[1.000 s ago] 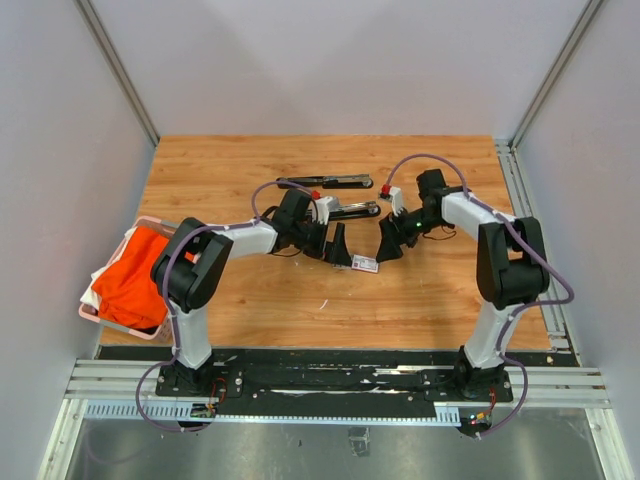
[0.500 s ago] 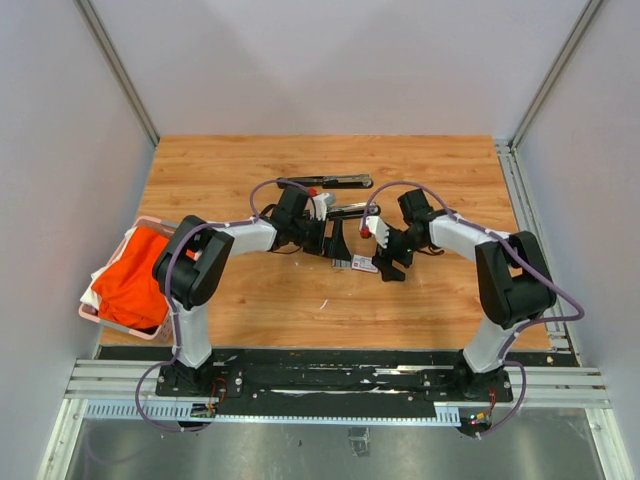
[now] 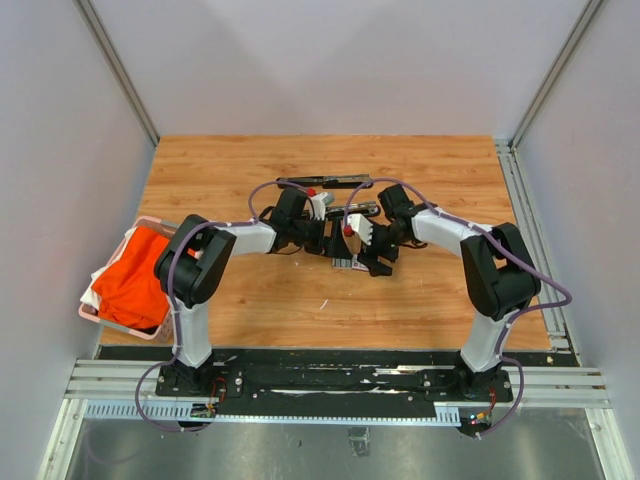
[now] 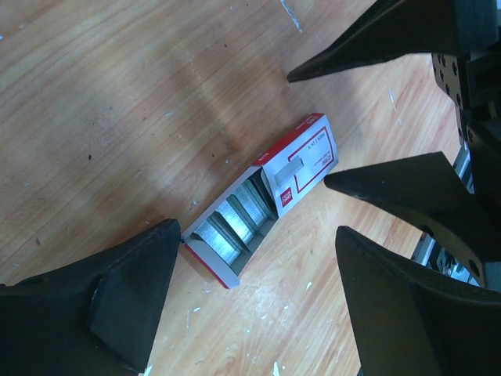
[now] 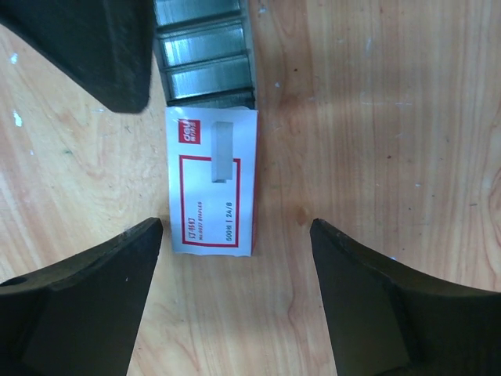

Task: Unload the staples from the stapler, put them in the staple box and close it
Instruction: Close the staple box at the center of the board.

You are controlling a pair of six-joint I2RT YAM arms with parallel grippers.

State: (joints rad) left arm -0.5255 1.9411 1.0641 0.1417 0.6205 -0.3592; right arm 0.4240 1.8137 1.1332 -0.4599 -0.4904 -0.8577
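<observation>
So there's a little white-and-red box [image 4: 301,160] lying flat on the wooden table [image 3: 230,165], roughly mid-table. Its sleeve is slid partway off, so the inner tray [image 4: 205,249] pokes out one end. Tiny pale flecks [image 4: 291,14] are scattered on the wood around it. Hanging off the table's left edge is a pink basket [image 3: 87,313] stuffed with an orange cloth [image 3: 135,275], something white tucked under it. Plain grey walls [image 3: 330,70] all round.
</observation>
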